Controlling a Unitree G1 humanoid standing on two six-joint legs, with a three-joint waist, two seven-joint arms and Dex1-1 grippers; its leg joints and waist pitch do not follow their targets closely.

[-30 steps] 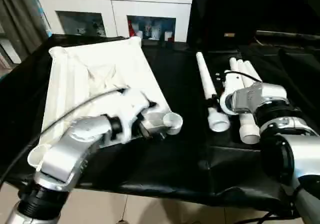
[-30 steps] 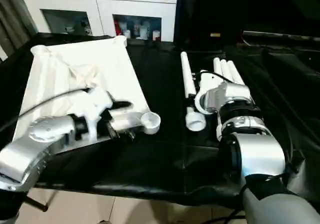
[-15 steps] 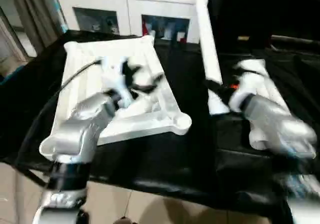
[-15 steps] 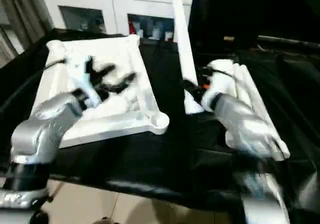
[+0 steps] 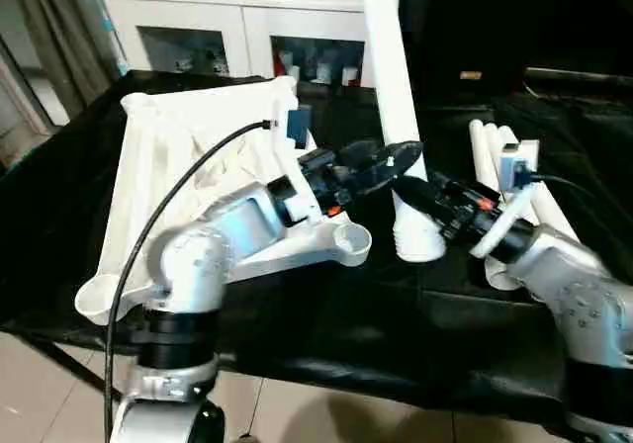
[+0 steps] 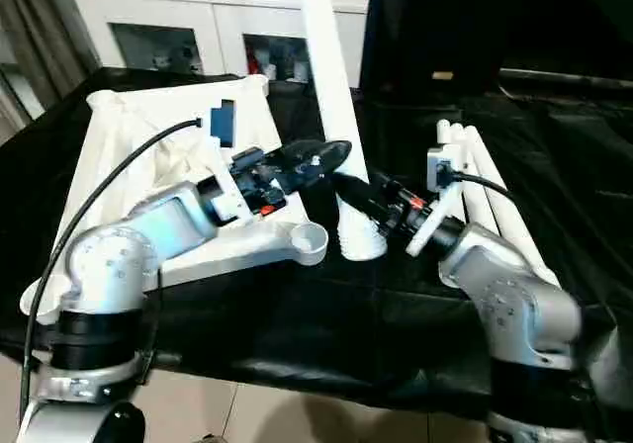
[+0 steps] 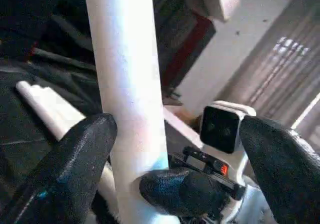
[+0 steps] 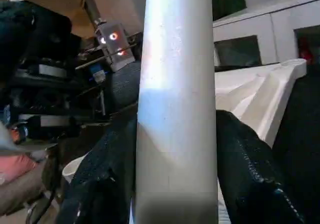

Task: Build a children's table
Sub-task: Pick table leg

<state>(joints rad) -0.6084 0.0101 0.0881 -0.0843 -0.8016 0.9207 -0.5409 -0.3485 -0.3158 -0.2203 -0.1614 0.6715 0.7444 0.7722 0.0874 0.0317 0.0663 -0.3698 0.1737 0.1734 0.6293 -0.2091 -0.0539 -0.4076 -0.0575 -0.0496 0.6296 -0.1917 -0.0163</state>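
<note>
I've got one leg [image 5: 396, 107] upright with my right gripper [image 5: 415, 194] jaws clamped on it, left gripper [image 5: 381, 161] jaws apart beside it; next, seat it in the tabletop [image 5: 168, 166] corner socket [image 5: 348, 237]

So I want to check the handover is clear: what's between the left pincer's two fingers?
The upright leg that the right pincer holds stands between the left pincer's open fingers, as the left wrist view shows.

lived-in room, white glass-door cabinet [image 5: 247, 23], grey curtain [image 5: 54, 38], tiled floor [image 5: 40, 384]
</note>
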